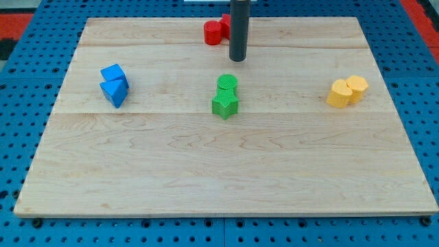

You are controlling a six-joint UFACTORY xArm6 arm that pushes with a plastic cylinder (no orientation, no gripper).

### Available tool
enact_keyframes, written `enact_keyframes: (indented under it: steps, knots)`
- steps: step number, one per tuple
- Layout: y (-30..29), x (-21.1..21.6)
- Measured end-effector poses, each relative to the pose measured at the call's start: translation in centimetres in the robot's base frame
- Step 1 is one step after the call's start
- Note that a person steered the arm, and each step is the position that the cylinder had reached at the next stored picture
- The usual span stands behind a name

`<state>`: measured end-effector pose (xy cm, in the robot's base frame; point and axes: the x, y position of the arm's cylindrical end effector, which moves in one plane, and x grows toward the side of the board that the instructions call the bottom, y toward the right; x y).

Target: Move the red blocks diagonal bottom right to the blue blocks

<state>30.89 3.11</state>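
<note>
Two red blocks sit together near the view's top centre: a red cylinder (213,32) and a second red block (225,23), partly hidden behind my rod. My tip (237,59) rests on the board just below and right of the red blocks, above the green ones. Two blue blocks sit touching at the view's left: a blue cube (113,73) above a blue wedge-like block (114,92). The red blocks lie up and to the right of the blue ones.
A green cylinder (227,84) and a green star-shaped block (224,104) sit together at the centre. Two yellow blocks (347,91) sit touching at the view's right. The wooden board (219,171) lies on a blue pegboard surface.
</note>
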Motion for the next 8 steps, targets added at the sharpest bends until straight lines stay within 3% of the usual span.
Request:
enact_keyframes:
  steps: [2, 3, 4, 5, 7, 8]
  knots:
    - [12.6, -5.8]
    - [12.3, -11.7]
    - [11.2, -11.8]
    - [4.9, -11.6]
    - [-0.4, -11.4]
    - [-6.4, -10.7]
